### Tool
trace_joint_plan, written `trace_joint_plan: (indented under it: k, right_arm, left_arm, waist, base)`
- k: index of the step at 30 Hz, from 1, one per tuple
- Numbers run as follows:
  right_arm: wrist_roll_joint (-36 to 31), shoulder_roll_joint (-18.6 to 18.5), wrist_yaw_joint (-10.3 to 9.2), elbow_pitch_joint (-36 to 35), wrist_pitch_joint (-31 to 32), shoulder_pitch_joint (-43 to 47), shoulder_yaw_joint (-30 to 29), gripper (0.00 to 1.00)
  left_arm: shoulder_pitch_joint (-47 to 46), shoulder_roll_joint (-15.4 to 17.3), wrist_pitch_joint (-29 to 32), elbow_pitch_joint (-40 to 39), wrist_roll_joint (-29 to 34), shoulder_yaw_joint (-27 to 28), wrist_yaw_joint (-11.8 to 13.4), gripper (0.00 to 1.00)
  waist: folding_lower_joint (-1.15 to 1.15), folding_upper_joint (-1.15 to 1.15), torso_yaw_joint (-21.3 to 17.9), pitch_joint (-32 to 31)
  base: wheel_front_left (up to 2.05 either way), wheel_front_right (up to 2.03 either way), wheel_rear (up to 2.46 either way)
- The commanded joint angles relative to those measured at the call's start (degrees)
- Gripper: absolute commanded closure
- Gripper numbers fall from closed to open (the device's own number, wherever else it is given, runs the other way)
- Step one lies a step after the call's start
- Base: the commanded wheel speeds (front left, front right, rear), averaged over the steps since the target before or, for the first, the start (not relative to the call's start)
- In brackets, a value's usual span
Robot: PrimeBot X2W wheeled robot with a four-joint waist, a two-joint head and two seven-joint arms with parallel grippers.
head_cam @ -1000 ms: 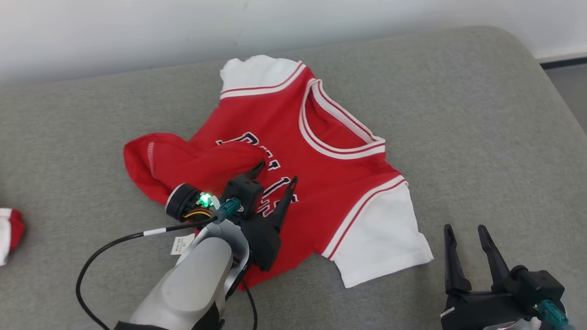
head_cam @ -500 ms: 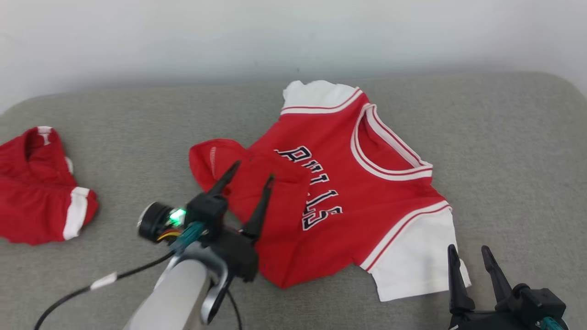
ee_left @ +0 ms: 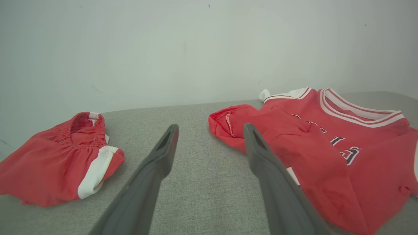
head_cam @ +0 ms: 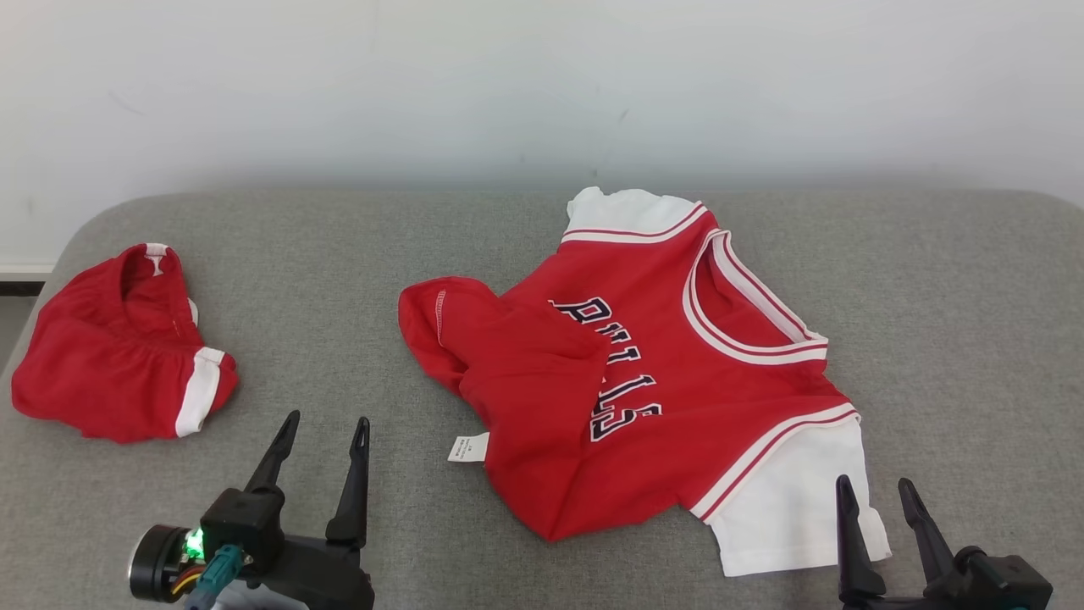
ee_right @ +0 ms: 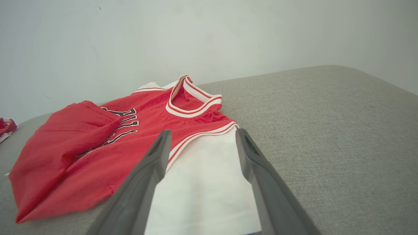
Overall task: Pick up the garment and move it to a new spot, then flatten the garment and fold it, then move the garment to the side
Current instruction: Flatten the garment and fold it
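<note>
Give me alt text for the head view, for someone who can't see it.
A red jersey with white sleeves lies rumpled on a grey cushion, red shorts to its left. The left gripper and right gripper stand open below.

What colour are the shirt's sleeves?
The sleeves are white, clearest in the head view.

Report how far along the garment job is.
Not done yet: the jersey lies set down on the grey cushion. In hand: nothing; the left pincer and right pincer are open and empty. Left: its hem corner is flipped over the lettering, so flattening, folding and moving it aside remain.
</note>
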Motion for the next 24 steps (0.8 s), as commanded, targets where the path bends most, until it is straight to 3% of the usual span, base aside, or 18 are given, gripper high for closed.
trace_joint_plan:
  k: [1,8,17,24]
  right_arm:
    - [-0.5,0.0,-0.14,-0.2,-0.1,0.3,0.0,0.00]
    - [-1.0,0.0,-0.14,-0.1,-0.1,-0.7,1.1,0.00]
    - [-1.3,0.0,-0.14,-0.2,-0.1,-1.6,0.8,0.00]
    - [-0.8,0.0,-0.14,-0.2,-0.1,-2.0,0.6,0.00]
  left_arm:
    - [0.7,-0.1,-0.2,-0.4,0.3,0.2,0.0,0.00]
    - [-1.4,-1.4,-0.2,1.2,1.0,-0.7,-2.0,0.00]
    - [-6.4,-3.0,0.4,10.4,1.1,-3.5,-5.1,0.00]
    - [-8.4,-3.9,2.0,16.6,1.3,-5.7,-6.5,0.00]
  waist:
    - [0.01,0.00,0.2,-0.1]
    - [0.01,0.00,-1.6,0.9]
    - [0.01,0.00,-6.8,3.3]
    - [0.01,0.00,-8.3,4.3]
  base:
    - [0.00,0.00,0.00]
    - [0.00,0.00,0.00]
    - [0.00,0.00,0.00]
    - [0.00,0.00,0.00]
